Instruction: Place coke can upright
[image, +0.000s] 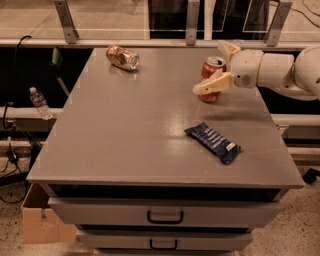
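The coke can (212, 76), red with a silver top, stands upright on the grey table (135, 130) near its far right side. My gripper (208, 68) reaches in from the right on a white arm (272, 70). It is open, and its cream fingers (214, 85) are spread on either side of the can. The near finger crosses in front of the can's lower half and the far finger sits behind its top. I cannot tell whether either finger touches the can.
A gold-brown can (122, 57) lies on its side at the table's far left. A dark blue snack wrapper (212, 142) lies right of centre. A metal rail (150, 43) runs behind the table, with drawers (165, 215) below. A water bottle (39, 102) and a cardboard box (40, 220) are at left.
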